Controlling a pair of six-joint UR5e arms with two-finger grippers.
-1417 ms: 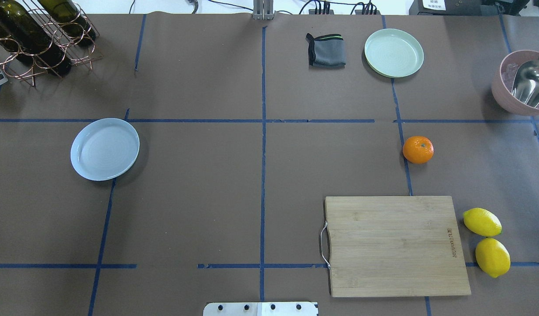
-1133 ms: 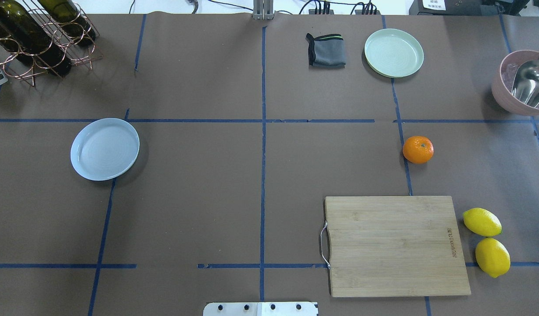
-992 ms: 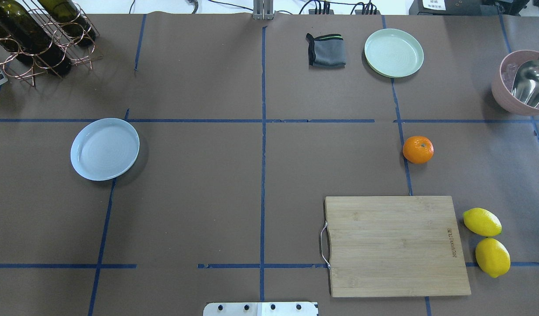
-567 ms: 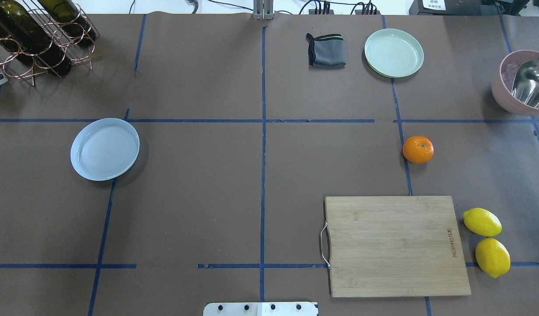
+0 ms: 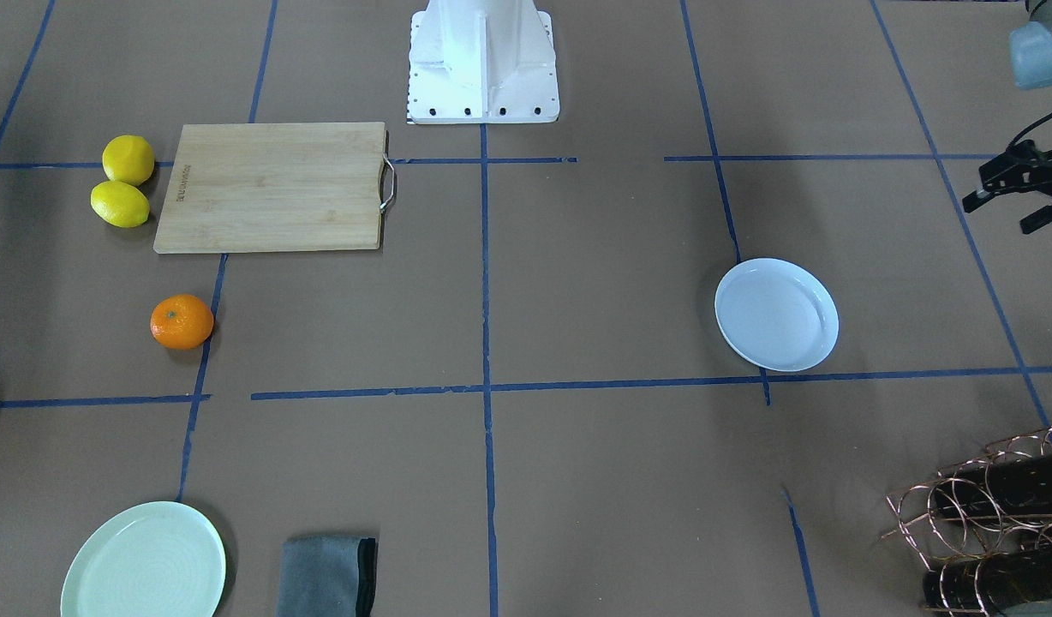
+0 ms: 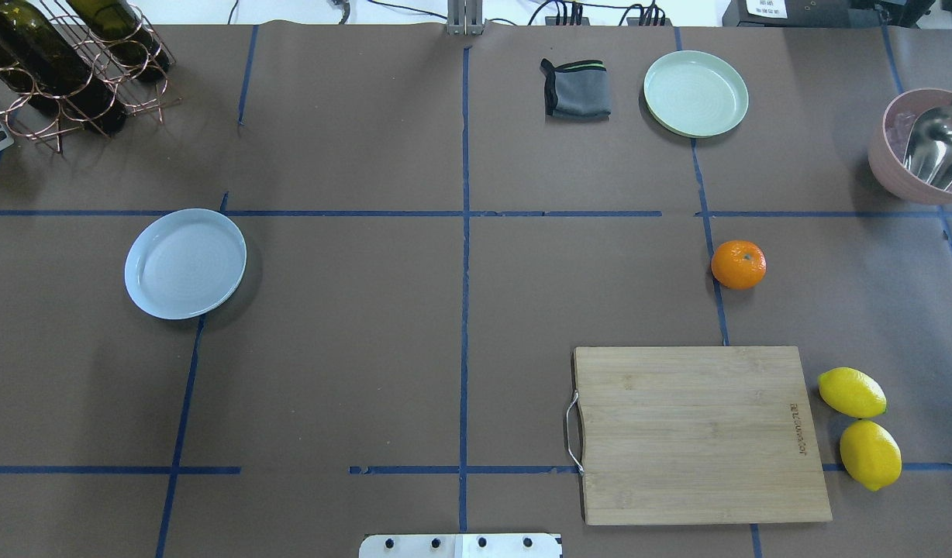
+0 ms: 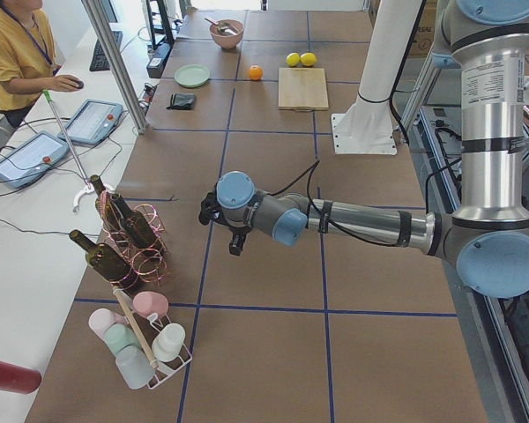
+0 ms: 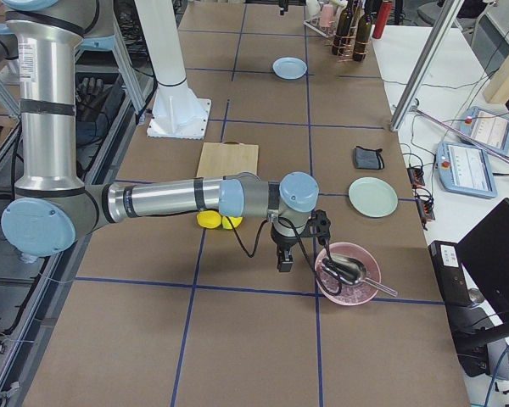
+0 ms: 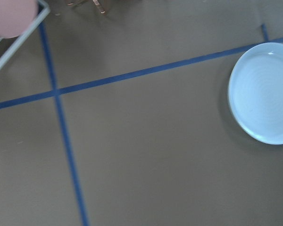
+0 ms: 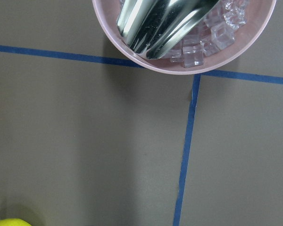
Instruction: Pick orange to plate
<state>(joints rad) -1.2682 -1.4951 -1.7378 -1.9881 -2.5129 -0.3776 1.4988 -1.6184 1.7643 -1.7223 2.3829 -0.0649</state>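
The orange [image 6: 738, 264] rests on the brown table on my right side, just beyond the far edge of the cutting board; the front view has this orange [image 5: 182, 321] at the left. The bluish-white plate [image 6: 185, 263] lies bare on my left side and fills the right edge of the left wrist view as the plate [image 9: 264, 92]. My left gripper [image 5: 997, 218] hovers left of the plate, its fingers apart and holding nothing. My right gripper [image 8: 282, 261] hangs beside the pink bowl, far from the orange; it is wide open.
A wooden cutting board [image 6: 697, 434] lies near my right front, two lemons [image 6: 852, 391] beside it. A pale green plate [image 6: 695, 93] and grey cloth [image 6: 577, 88] sit at the back. A pink bowl [image 6: 891, 167] of ice with a metal scoop stands far right, a bottle rack [image 6: 65, 62] far left.
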